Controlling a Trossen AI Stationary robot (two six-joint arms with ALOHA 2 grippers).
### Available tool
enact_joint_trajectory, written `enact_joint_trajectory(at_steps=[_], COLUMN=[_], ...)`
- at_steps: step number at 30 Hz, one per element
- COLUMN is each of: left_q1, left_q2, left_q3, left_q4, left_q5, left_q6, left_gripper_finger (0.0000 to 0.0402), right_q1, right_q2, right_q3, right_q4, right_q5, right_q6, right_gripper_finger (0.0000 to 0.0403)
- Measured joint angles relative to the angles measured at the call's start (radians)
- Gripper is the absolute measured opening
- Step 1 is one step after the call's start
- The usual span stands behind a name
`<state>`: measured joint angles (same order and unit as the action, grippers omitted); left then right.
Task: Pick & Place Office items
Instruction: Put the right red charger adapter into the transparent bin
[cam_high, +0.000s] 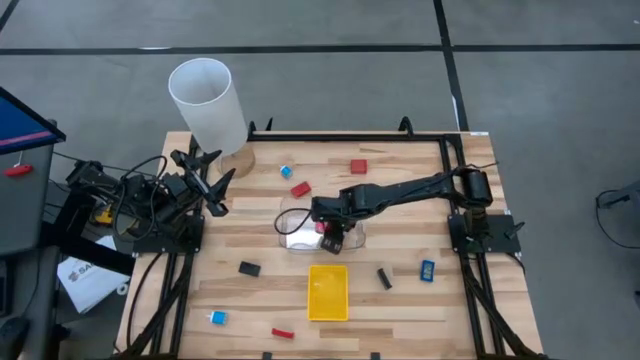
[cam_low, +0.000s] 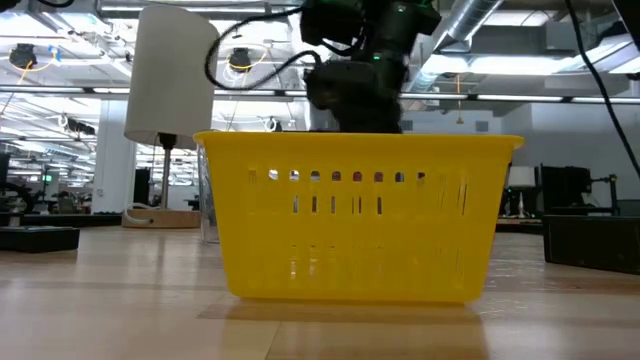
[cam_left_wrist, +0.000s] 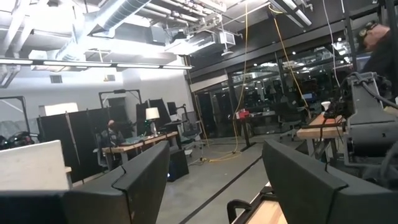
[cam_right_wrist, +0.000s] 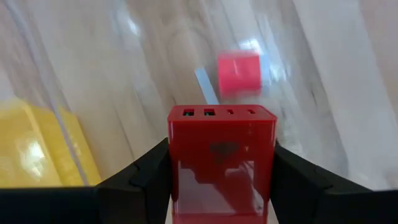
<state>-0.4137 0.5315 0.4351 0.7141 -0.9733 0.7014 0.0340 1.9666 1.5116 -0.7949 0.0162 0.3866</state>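
My right gripper (cam_high: 333, 234) hangs over the clear plastic tray (cam_high: 296, 216) at the table's middle, shut on a red block (cam_right_wrist: 222, 163). Its two fingers (cam_right_wrist: 144, 177) press the block's sides. Below it, inside the clear tray, lies another red block (cam_right_wrist: 238, 73). My left gripper (cam_high: 207, 186) waits at the table's left side, raised and open, with nothing between its fingers (cam_left_wrist: 142, 179). Other office items lie loose on the table: two red blocks (cam_high: 358, 166) (cam_high: 299, 188), a blue-and-white bit (cam_high: 285, 171), black bits (cam_high: 249, 268) (cam_high: 384, 278), blue bits (cam_high: 427, 269) (cam_high: 217, 318) and a red stick (cam_high: 283, 333).
A yellow tray (cam_high: 328, 292) stands just in front of the clear tray and fills the low view as a slotted yellow wall (cam_low: 360, 215). A tall white cylinder (cam_high: 205, 102) stands at the back left corner. A black frame rail (cam_high: 350, 136) runs along the table's far edge.
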Motion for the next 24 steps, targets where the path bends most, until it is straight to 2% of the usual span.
enact_joint_trajectory(at_steps=[10, 19, 24], left_q1=[0.000, 0.000, 0.000], left_q2=[0.002, 0.000, 0.001], left_q3=[0.000, 0.000, 0.000], left_q4=[0.000, 0.001, 0.001], left_q5=[0.001, 0.001, 0.001], left_q6=[-0.002, -0.002, -0.002], left_gripper_finger=[0.0253, 0.0253, 0.0253], right_q1=[-0.030, -0.049, -0.060], right_q2=[0.002, 0.002, 0.002], right_q3=[0.002, 0.002, 0.002], right_q4=[0.020, 0.127, 0.112], right_q5=[-0.020, -0.035, -0.041], right_q6=[-0.055, -0.069, -0.086], right_gripper_finger=[0.0199, 0.0199, 0.0199])
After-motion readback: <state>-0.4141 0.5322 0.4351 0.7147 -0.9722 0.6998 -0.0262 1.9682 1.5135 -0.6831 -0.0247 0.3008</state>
